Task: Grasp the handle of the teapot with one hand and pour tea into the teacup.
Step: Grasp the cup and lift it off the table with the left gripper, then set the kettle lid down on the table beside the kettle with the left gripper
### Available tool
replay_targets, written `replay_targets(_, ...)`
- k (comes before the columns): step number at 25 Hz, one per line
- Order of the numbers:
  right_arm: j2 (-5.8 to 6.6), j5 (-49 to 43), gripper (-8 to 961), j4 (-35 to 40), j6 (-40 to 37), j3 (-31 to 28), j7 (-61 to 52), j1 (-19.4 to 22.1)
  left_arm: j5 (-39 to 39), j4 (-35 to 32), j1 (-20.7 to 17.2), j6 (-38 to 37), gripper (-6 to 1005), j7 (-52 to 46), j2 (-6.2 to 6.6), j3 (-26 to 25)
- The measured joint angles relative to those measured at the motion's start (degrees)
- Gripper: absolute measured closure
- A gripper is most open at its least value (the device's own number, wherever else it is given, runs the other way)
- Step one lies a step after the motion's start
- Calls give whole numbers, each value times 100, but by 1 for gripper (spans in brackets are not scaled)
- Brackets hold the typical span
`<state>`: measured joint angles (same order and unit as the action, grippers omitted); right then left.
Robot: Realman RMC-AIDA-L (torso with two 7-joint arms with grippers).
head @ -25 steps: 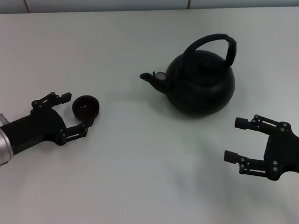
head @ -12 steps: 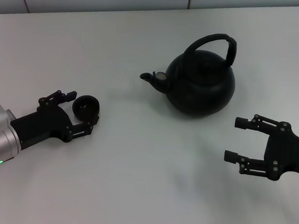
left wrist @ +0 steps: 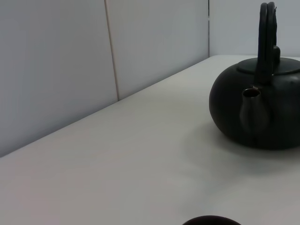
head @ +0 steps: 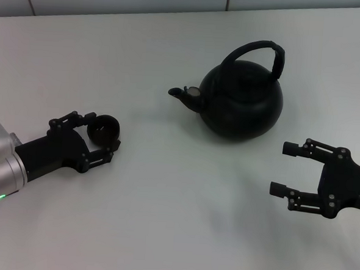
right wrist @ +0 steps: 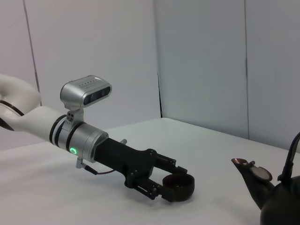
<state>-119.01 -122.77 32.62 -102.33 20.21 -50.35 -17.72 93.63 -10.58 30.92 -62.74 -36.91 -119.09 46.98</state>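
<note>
White table (head: 162, 219): L gripper (head: 100, 140) round teacup (head: 104, 128)

Plain white matte tabletop (head: 162, 219), running back to a pale panelled wall (left wrist: 56, 70). We count two things standing directly on it. Large round matte-black teapot (head: 246, 102) upright, arched black hoop handle (head: 267, 51) over its lid, short spout (head: 179, 93) aimed toward the cup side. Small round black handleless teacup (head: 104, 129) sits well apart from the teapot, off its spout side and somewhat nearer us.
</note>
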Motion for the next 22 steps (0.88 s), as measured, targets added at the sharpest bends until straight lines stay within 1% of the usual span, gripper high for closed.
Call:
replay_targets(2, -2, 0, 162, 0, 0, 0, 1, -1, -6, 12, 10, 2, 155, 0, 0, -1)
replay_targets(8, -8, 0, 163, -2, -6, 0, 1, -3, -5, 12, 32, -7, 310, -20, 0, -4)
replay_targets(13, -9, 0, 164, -2, -5, 0, 2, -10, 1, 27, 64, -271, 310, -60, 1, -5)
replay_targets(16, -9, 0, 165, -1, 16, 0, 2, -15, -1, 123, 158, -465, 311, -66, -2, -5)
replay_targets(17, -9, 8, 165, -1, 17, 0, 2, -19, 3, 346, 356, -516, 311, -42, -6, -5)
replay_targets(20, -8, 40, 165, -1, -1, 0, 2, -26, 1, 623, 593, -460, 311, 54, -7, -13)
replay_targets(22, -9, 44, 166, -1, -3, 0, -4, -26, 1, 623, 593, -460, 311, 54, -7, -13)
